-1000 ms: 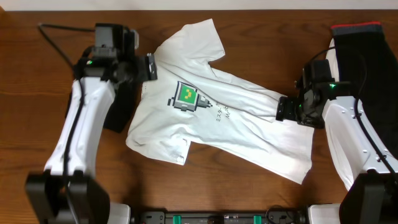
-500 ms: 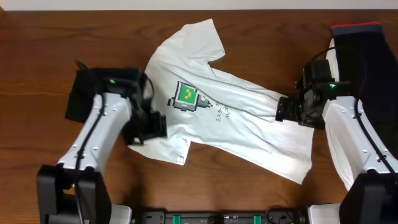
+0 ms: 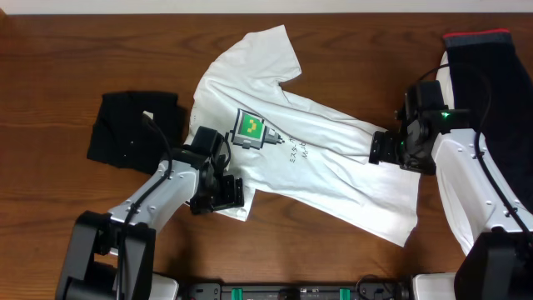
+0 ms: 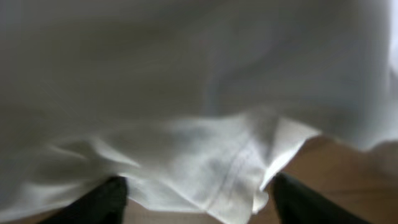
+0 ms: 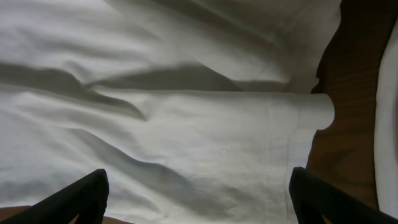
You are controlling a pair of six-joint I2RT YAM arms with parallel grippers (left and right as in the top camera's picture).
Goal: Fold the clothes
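The clothes are chiefly a white T-shirt (image 3: 316,167) with a green-and-black square logo (image 3: 250,127), spread diagonally across the table. My left gripper (image 3: 233,193) sits low over its lower left sleeve. In the left wrist view the sleeve hem (image 4: 230,180) lies between the two dark fingers (image 4: 102,202), and the jaws stand apart, open. My right gripper (image 3: 379,148) rests at the shirt's right side. Its fingers (image 5: 74,196) are spread wide over flat white cloth (image 5: 186,124), gripping nothing.
A folded black garment (image 3: 133,129) lies on the wooden table (image 3: 350,50) left of the shirt. At the far right, a dark garment with a red band (image 3: 483,75) lies under my right arm, with white cloth (image 3: 444,79) at its edge.
My left arm has swung from the back left, off the black garment, down to the shirt's lower left sleeve, its jaws narrowing a little. The right arm has stayed put.
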